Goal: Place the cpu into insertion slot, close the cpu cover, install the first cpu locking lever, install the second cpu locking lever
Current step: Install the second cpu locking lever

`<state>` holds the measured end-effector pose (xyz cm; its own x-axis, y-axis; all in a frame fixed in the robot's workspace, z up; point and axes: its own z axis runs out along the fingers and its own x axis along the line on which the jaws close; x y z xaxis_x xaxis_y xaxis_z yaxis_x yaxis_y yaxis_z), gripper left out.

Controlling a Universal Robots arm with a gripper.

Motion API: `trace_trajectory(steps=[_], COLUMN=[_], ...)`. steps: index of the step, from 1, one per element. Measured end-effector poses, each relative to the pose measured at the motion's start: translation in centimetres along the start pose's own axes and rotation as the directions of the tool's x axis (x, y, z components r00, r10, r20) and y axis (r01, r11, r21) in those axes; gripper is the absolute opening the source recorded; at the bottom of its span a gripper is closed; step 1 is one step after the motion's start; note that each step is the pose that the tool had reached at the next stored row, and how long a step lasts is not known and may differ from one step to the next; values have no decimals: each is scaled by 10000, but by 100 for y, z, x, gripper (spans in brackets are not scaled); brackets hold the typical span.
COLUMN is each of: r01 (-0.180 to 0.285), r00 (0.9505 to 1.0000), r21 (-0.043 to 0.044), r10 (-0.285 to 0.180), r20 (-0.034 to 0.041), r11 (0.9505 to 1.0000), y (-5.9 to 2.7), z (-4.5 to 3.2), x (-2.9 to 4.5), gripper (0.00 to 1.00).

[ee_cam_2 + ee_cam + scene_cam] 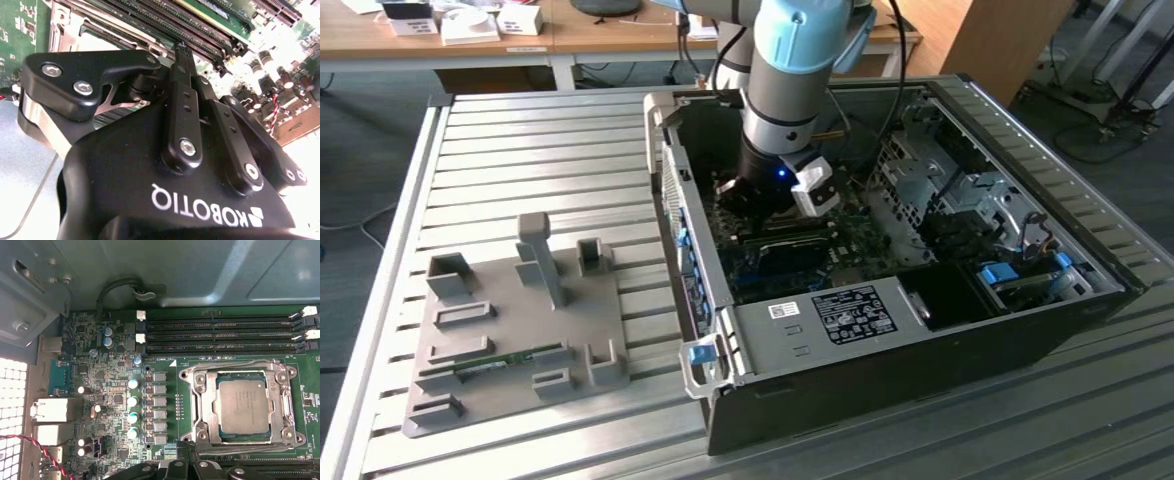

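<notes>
cpu (243,405) seated in socket on motherboard (100,390); cpu cover (200,405) judged closed over it, levers seemingly latched. gripper (181,50) hovers just beside the socket, jaws closed, holding nothing.

Cpu (243,406): silvery-grey square, seated flat in socket on the green board. Cover (203,407): thin metal frame, lowered flat around cpu, chip showing through its window; memory slots run just beside.
</notes>
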<state>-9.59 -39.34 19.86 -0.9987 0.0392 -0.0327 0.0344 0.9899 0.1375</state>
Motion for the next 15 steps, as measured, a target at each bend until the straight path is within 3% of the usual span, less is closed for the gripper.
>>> trace_trajectory(steps=[3, 9, 15], r01=[4, 6, 5], r00=[10000, 10000, 10000], r21=[69, 74, 74], r10=[-4, -6, -5], r20=[18, 30, 31], r11=[10000, 10000, 10000], y=[2, 9, 23], z=[1, -9, -111], x=[0, 3, 0], gripper=[11, 11, 11])
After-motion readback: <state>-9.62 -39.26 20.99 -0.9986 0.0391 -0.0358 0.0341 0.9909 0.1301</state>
